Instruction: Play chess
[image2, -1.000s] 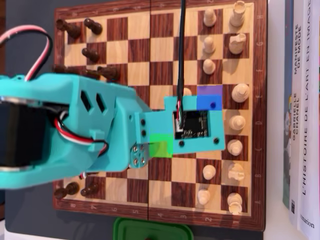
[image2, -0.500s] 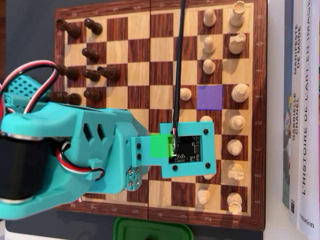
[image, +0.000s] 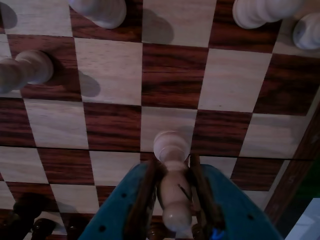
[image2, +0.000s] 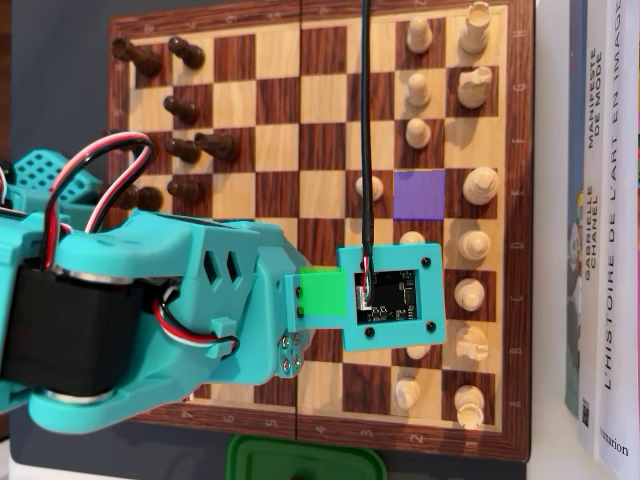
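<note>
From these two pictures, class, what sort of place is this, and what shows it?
Probably a home or hobby desk, not a factory. A wooden chessboard with pieces fills the table, books lie along its right edge in the overhead view, and the turquoise arm's claw grips a white bishop.

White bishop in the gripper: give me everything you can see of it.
The white bishop is pale, smooth turned wood by the look of it: round head, narrow collar, bulbous body. In the wrist view it lies lengthwise between the fingers of the gripper, which press on both its flanks, base pointing out over the chessboard. Whether it touches the board cannot be told. In the overhead view the arm's camera module hides it.
</note>
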